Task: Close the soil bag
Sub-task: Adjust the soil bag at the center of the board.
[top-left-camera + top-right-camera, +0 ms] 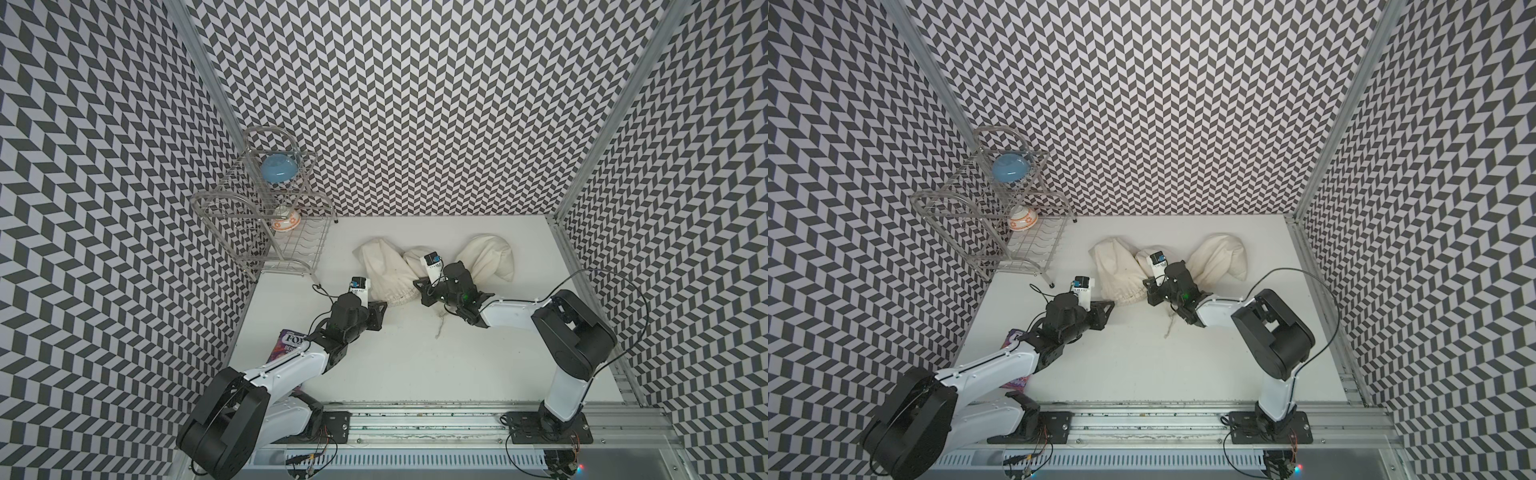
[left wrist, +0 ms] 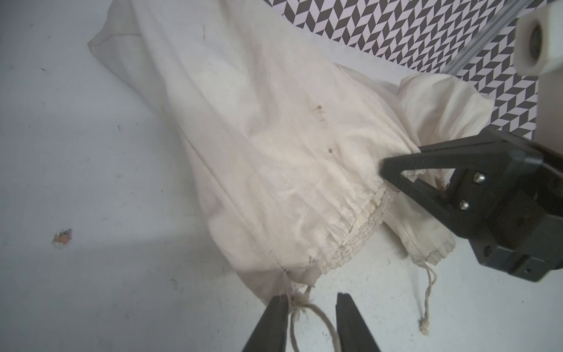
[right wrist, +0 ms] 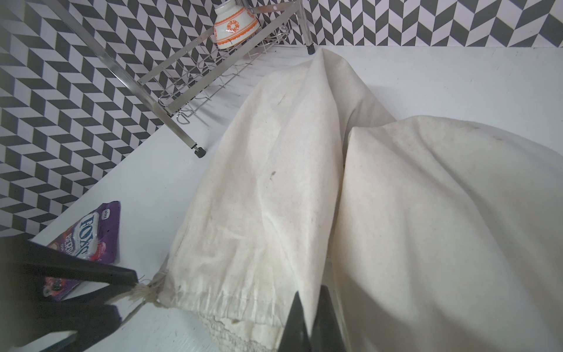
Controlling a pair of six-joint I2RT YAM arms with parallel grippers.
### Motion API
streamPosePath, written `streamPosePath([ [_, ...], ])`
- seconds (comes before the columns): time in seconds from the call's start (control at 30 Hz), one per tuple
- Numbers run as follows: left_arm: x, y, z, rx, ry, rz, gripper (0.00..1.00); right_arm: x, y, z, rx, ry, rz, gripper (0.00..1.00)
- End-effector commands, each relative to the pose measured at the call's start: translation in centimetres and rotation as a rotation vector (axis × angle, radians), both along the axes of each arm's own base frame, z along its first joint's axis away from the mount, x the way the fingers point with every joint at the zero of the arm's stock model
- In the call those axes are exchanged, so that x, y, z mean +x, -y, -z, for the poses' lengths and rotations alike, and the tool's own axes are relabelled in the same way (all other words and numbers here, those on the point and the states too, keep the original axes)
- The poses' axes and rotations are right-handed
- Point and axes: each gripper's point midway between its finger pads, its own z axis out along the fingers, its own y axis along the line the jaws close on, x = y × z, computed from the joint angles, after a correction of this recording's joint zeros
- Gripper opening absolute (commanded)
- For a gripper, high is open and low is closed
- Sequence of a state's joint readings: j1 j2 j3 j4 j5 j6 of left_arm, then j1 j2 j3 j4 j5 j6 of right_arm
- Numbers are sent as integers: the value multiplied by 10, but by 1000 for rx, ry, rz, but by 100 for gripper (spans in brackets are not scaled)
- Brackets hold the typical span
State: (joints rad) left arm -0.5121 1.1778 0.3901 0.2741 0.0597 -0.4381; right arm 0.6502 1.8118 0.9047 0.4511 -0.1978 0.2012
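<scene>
Left wrist view: the drawstring (image 2: 307, 314) knot is seen between the left fingers (image 2: 271, 329), which are held apart (the cord seems to lie against one only). The soil bag (image 2: 274, 152) is laid on the tabletop (image 2: 91, 152) just beyond them, its mouth hem clamped by the closed right fingers (image 2: 426, 164). If the cord is pinched off-centre, it could be lost on the pull, and the mouth left ungathered.

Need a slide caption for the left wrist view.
Left gripper straddles the soil bag's drawstring; right gripper pinches the gathered hem opposite.
</scene>
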Motion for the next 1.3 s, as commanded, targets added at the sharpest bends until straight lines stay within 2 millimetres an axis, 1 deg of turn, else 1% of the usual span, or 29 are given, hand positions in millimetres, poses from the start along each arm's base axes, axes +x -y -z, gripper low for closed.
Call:
streamPosePath([
  [0.0,-2,1,-3,25,11,-5,30,2,-1,-25,45,71,0,0],
  [0.03,-2,1,-1,31,7,-5,27,2,-2,-25,46,71,0,0],
  [0.1,-1,1,0,39,1,-6,10,2,-1,-26,47,73,0,0],
  [0.13,-1,1,-3,38,5,-8,1,2,-1,-26,46,73,2,0],
  [0.23,-1,-2,-23,21,41,-21,0,4,3,-28,33,86,23,0],
  [0.33,-3,-3,-65,-49,120,-32,0,14,16,-25,5,91,88,0],
  [0.43,-5,-10,-116,-92,220,-58,0,27,37,-21,0,58,162,0],
  [0.47,-5,-13,-132,-96,248,-70,0,32,47,-22,9,54,189,0],
  [0.53,-5,-17,-170,-115,317,-75,0,32,60,-35,35,83,209,0],
  [0.57,-5,-16,-188,-119,346,-70,0,30,64,-44,47,113,211,5],
  [0.63,-1,-12,-217,-109,390,-48,0,21,69,-74,73,197,194,18],
  [0.67,1,-10,-230,-105,408,-39,0,15,71,-92,91,243,183,23],
  [0.77,12,1,-258,-101,442,-6,0,-6,77,-145,141,377,144,39],
  [0.8,14,4,-267,-111,453,5,0,-15,79,-161,151,430,124,47],
  [0.87,19,9,-277,-142,463,29,0,-37,76,-191,175,537,70,58],
  [0.93,23,15,-282,-177,461,58,0,-59,66,-213,190,633,-1,65],
  [0.97,25,17,-284,-188,457,68,0,-69,58,-220,190,678,-42,67],
  [1.0,25,19,-285,-196,455,79,0,-77,50,-225,185,716,-73,68],
  [1.07,25,20,-288,-203,450,87,0,-86,36,-231,169,774,-110,71],
  [1.2,21,19,-294,-211,460,95,0,-94,8,-240,152,859,-173,72],
  [1.27,19,18,-297,-210,466,94,0,-95,-1,-243,157,880,-194,72],
])
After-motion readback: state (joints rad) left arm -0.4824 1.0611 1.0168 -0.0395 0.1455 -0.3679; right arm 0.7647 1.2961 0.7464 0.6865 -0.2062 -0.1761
